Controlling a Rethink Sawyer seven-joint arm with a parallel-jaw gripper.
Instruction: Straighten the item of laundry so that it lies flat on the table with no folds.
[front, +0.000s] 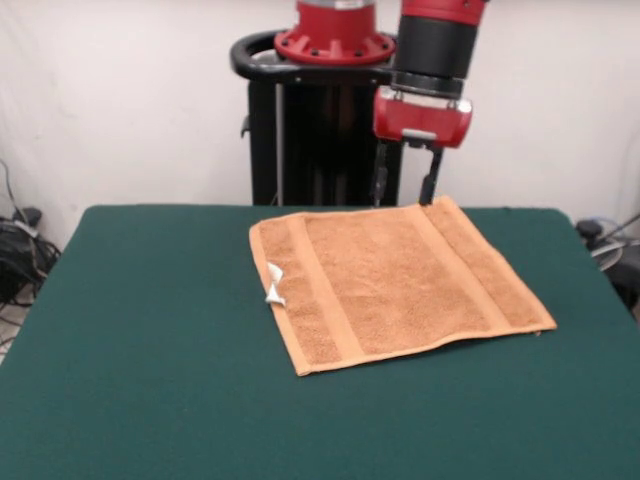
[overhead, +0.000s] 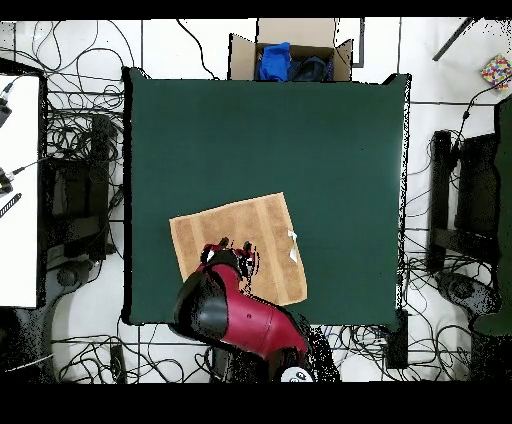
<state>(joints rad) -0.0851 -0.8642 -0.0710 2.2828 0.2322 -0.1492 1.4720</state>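
Observation:
The item of laundry (front: 390, 285), an orange-tan towel with woven bands near two edges, lies spread out on the green table (front: 150, 330). Its near edge is slightly wavy. A small white tag (front: 274, 285) sticks out at its left edge. My gripper (front: 405, 188) hangs well above the towel's middle, open, with nothing between its two dark fingers. From overhead the towel (overhead: 262, 225) sits close to the table's (overhead: 270, 120) bottom edge, and the red and black arm (overhead: 235, 312) covers some of its lower part.
A cardboard box (overhead: 290, 45) holding blue and dark items stands beyond the table's top edge in the overhead view. Cables lie on the floor around the table. Dark stands flank both sides.

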